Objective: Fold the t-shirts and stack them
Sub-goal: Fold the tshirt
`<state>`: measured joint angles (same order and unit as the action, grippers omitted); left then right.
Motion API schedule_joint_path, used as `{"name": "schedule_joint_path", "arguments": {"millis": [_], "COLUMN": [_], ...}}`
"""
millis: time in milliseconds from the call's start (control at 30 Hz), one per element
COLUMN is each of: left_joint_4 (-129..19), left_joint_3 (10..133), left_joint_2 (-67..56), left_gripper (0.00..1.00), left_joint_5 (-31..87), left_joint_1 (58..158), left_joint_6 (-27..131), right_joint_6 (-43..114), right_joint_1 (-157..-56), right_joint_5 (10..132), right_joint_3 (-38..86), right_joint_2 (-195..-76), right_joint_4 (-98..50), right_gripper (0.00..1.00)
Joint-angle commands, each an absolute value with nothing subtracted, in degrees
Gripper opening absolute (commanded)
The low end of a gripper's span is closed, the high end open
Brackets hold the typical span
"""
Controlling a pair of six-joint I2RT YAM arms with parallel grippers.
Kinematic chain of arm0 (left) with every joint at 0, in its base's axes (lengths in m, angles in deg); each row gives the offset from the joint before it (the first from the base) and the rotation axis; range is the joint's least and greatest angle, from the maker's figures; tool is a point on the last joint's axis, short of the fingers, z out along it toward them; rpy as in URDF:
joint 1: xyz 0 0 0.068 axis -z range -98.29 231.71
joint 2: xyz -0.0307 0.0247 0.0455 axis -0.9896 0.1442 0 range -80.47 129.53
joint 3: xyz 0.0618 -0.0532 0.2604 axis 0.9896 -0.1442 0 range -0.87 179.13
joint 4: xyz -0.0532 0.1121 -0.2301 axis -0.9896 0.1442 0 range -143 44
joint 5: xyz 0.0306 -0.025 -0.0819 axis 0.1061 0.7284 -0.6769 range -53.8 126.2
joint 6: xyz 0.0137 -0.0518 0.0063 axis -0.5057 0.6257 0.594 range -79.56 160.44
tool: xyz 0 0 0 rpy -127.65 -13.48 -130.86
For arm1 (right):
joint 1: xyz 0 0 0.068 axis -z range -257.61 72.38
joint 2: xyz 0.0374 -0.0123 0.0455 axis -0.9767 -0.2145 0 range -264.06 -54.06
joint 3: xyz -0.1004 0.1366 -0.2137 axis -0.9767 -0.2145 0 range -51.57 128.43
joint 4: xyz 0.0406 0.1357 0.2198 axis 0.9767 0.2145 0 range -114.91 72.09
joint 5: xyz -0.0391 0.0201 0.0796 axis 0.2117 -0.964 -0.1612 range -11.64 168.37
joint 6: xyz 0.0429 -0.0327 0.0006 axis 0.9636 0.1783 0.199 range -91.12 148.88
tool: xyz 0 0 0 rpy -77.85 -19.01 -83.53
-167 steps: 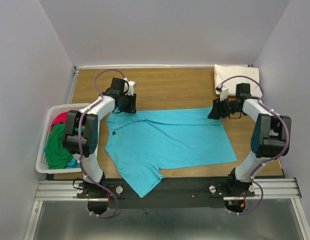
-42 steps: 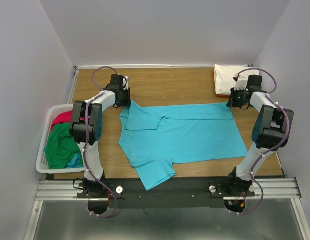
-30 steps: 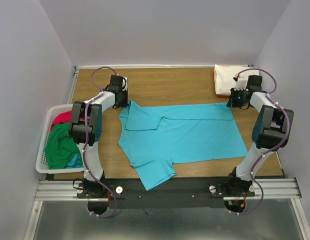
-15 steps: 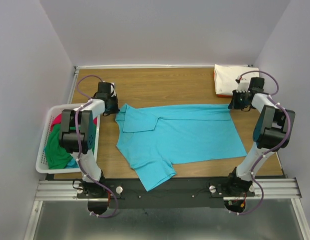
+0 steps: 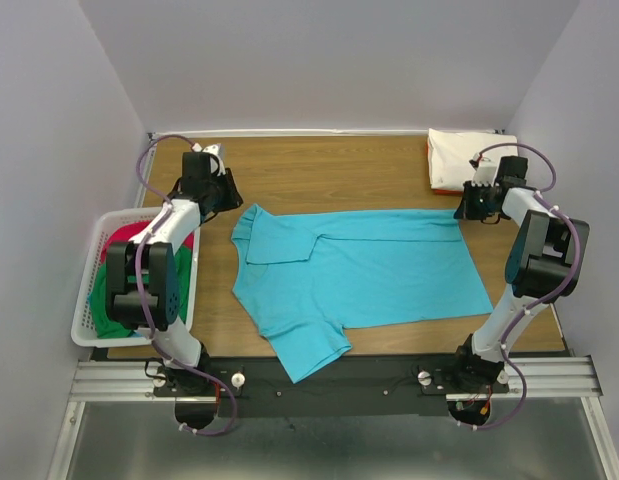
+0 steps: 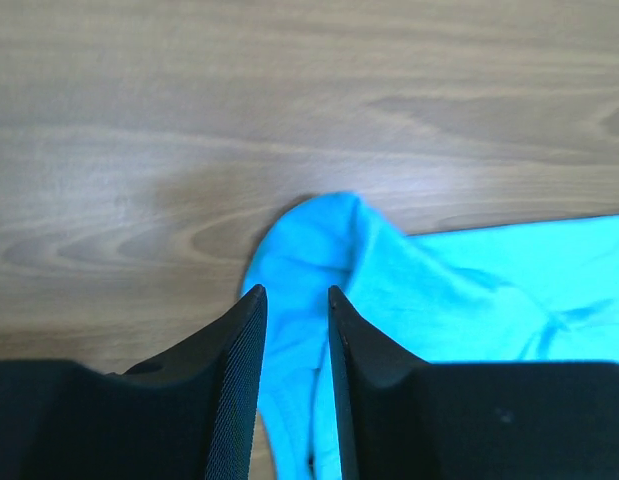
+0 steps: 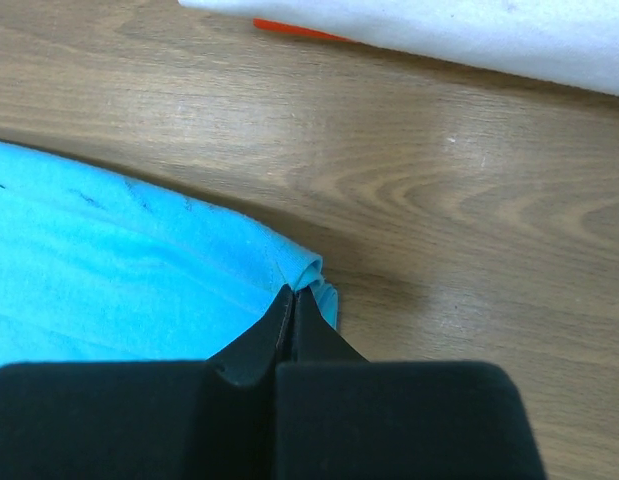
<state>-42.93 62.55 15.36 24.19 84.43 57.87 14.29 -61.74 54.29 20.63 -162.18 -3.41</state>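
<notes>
on wood, flat turquoise t-shirt (image 5: 359, 265)

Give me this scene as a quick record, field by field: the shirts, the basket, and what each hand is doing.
Laid out: turquoise t-shirt on the table
Left hand: open, over the shirt's left end
Right hand: shut on the shirt's far right corner
Folded pile: cream-white t-shirt, far right of the table
Basket: white lattice basket at left, holding a red t-shirt and a green t-shirt

You have a wood-grain table (image 5: 334, 168) boxed in by plain pale walls (image 5: 319, 60), grey floor (image 5: 329, 448) showing below its near edge.
</notes>
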Motion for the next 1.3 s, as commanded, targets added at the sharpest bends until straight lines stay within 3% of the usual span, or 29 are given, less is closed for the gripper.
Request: {"name": "schedule_joint_path", "arguments": {"millis": [0,267,600,1000,1100,1267], "left_joint_4": [-44.8,-42.1,-36.2,-36.3,-36.8,-38.0], "left_joint_3": [65.0,69.0,75.6,75.8,75.8,75.3], "left_joint_2": [15.6,24.0,29.1,29.1,30.4,31.5], "left_gripper": [0.40,0.41,0.41,0.41,0.40,0.29], "left_joint_5": [15.6,15.7,32.1,31.1,30.8,29.8], "left_joint_1": [84.7,88.9,92.3,92.3,92.3,92.3], "left_joint_6": [60.1,60.0,56.3,56.5,56.7,57.6], "right_joint_6": [14.5,14.6,14.5,14.6,14.5,14.5], "right_joint_1": [-61.2,-61.2,-61.2,-61.2,-61.2,-61.2], "right_joint_5": [52.2,52.1,51.9,51.9,51.9,51.8], "right_joint_3": [20.1,19.8,19.9,19.9,19.8,19.8], "right_joint_2": [-162.9,-162.7,-162.9,-162.8,-162.7,-162.7], "right_joint_4": [-4.3,-4.3,-4.3,-4.3,-4.3,-4.3], "right_gripper": [0.01,0.01,0.01,0.01,0.01,0.01]}}
